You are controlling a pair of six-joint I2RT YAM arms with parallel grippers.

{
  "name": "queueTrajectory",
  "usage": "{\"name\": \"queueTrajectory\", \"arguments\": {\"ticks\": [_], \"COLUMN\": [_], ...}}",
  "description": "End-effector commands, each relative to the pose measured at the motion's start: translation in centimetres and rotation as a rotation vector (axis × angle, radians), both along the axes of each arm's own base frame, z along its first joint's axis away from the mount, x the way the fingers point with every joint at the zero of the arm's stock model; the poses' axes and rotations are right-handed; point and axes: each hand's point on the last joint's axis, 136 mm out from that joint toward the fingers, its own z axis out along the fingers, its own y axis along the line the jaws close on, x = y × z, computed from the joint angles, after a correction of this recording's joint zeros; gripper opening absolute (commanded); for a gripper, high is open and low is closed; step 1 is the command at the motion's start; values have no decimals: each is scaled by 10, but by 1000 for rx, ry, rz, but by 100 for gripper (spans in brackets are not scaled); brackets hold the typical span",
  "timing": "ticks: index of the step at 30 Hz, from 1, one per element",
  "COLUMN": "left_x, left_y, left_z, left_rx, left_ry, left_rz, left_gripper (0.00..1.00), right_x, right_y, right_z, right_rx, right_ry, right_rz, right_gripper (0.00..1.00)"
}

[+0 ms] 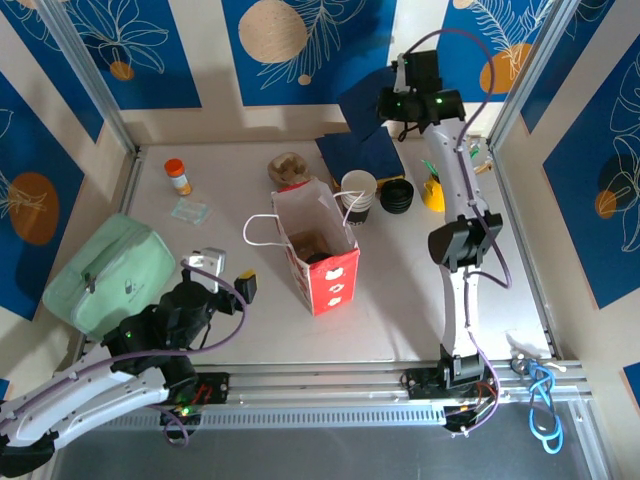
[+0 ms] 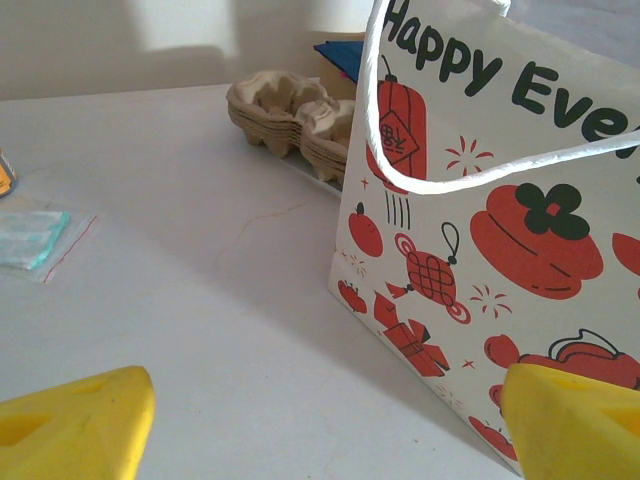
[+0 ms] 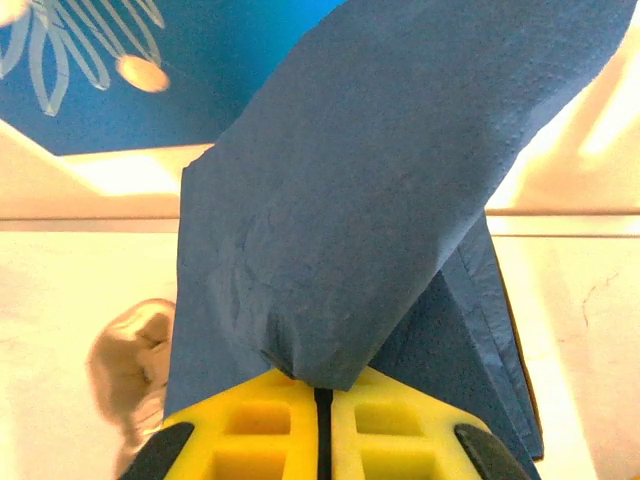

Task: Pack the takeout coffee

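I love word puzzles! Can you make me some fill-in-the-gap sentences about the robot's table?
1. The right gripper is shut on a ____ napkin.
2. The left gripper is ____ and holds nothing.
3. The writing on the paper bag starts with the word ____.
4. The small bottle has an ____ cap.

Missing words: blue; open; Happy; orange.
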Motion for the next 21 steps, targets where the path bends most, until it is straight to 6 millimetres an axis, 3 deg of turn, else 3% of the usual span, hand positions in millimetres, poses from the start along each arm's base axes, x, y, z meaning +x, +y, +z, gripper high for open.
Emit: {"name": "queueTrajectory", "arguments": {"ticks": [1, 7, 13, 17, 21], "left_x": [-1, -3, -3, -3, -3], "left_y": [0, -14, -16, -15, -20], "left_z": [16, 20, 26, 27, 27], "left_rx": [-45, -28, -27, -37, -44], "left_ry": [-12, 2, -11, -24, -36], "left_rz": [-4, -74, -89, -89, -105], "left_gripper": [90, 89, 90, 90, 90], "right_x": [-43, -121, -209, -260, -295], "right_y": [6, 23, 59, 84, 105], "right_z": [48, 96, 134, 145, 141], "right_rx": [58, 194, 419, 509, 545], "right_ry": [-16, 20, 85, 128, 173], "right_rz": [42, 143, 343, 465, 534], "right_gripper": [8, 7, 7, 8, 8]}}
